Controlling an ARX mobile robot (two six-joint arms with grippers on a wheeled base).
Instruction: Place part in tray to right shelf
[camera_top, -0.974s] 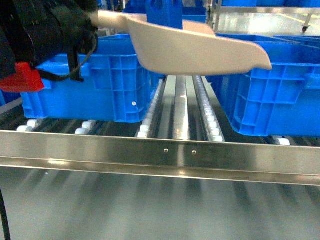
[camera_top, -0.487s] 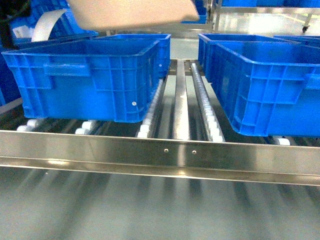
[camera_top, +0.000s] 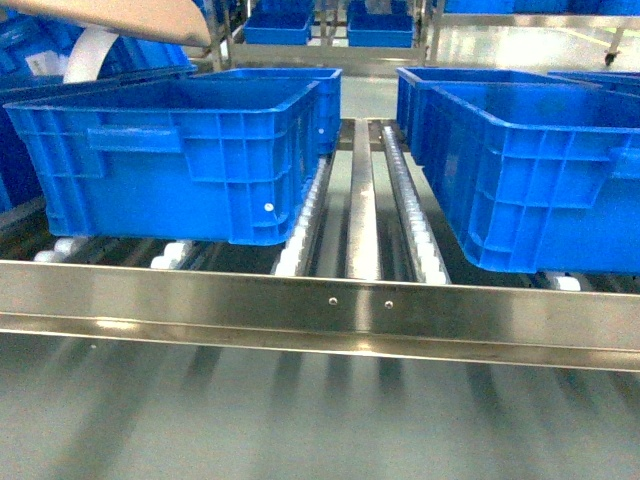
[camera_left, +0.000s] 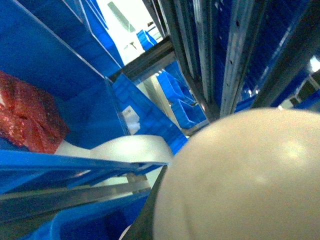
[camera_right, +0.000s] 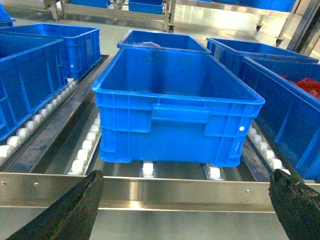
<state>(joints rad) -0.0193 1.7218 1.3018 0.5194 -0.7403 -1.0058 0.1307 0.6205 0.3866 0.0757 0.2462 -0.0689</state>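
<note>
Two dark fingers (camera_right: 65, 210) of the right gripper (camera_right: 185, 210) stand wide apart at the lower corners of the right wrist view, with nothing between them. Beyond them a large blue crate (camera_right: 177, 105) sits on the shelf (camera_right: 150, 192), its white rollers showing under the crate's front edge, with more blue crates to either side and one at far right holding something red (camera_right: 305, 85).

The left gripper's fingers are nearly together, closed on the cream tray. In the left wrist view the cream tray (camera_left: 240, 175) fills the lower right as a big rounded shape, close to the lens. Behind it are blue bins, a red bag (camera_left: 27, 120) and grey metal uprights.

From the head camera, only a corner of the tray (camera_top: 120, 18) shows at the top left edge, above the left-hand crate (camera_top: 180, 160). A second crate (camera_top: 530, 170) sits to the right, with a steel rail and roller tracks (camera_top: 405, 210) between them.

Half a second ago the tray reached to the middle of the top edge; it has moved up and left. The blue part cannot be seen now.
</note>
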